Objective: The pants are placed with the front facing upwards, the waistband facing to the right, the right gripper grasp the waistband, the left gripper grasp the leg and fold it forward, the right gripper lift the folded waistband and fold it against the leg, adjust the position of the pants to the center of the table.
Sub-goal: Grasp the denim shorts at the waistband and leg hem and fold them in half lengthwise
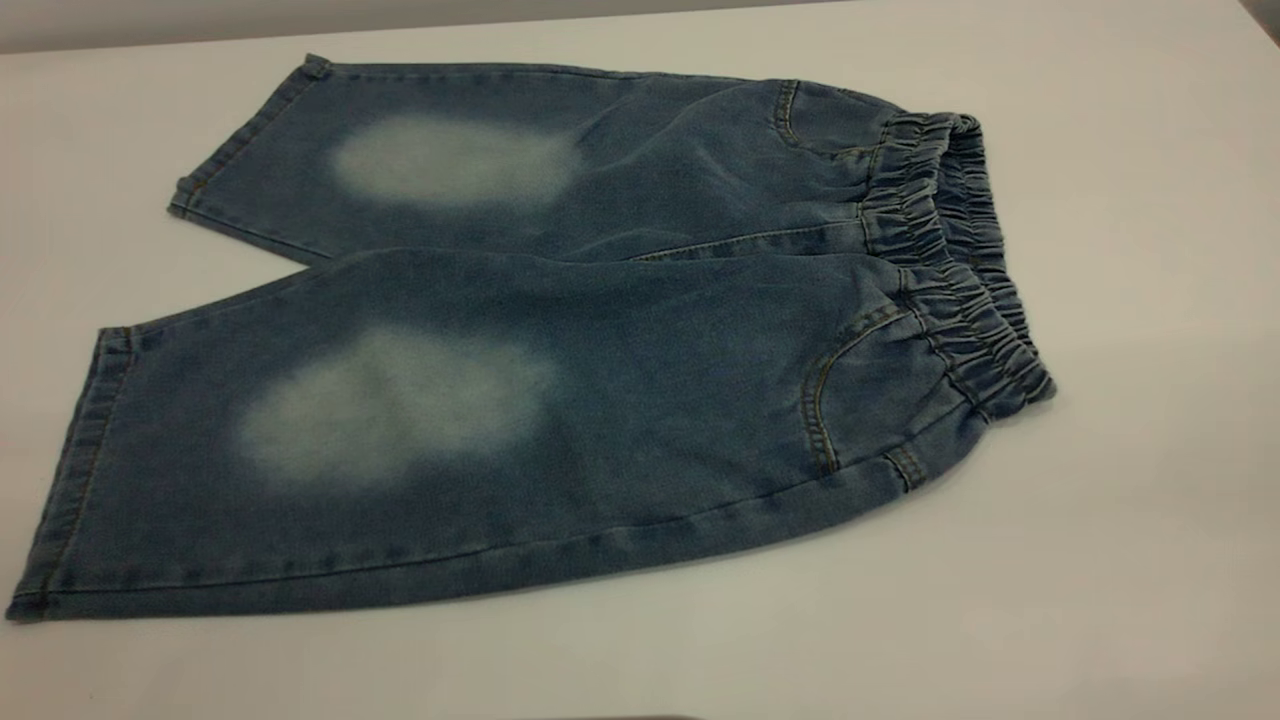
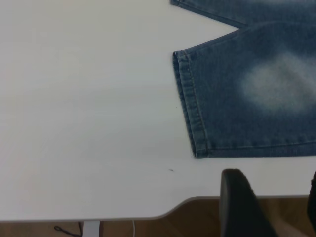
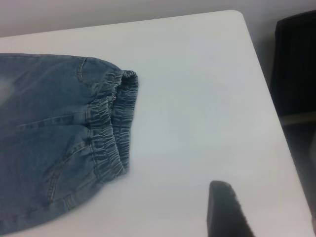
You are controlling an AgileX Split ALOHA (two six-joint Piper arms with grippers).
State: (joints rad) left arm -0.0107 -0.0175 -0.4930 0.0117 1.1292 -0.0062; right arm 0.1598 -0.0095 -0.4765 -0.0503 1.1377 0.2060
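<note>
Pants [image 1: 560, 390] flat, unfolded on desk [image 1: 1150, 450]; both tools off them, jaw state unclear; next: right tool [image 3: 227, 212] pinches waistband [image 1: 950, 270].

The pants [image 1: 560, 370] are lying flat and unfolded on the table [image 1: 1150, 500], front side up, with a pale faded oval showing on each leg. The waistband [image 1: 950, 250], gathered and darker blue, is pointing toward the right gripper [image 3: 224, 207], which is hovering well apart from it. The leg hems are lying near the left gripper [image 2: 247, 207], not touching it.
</note>
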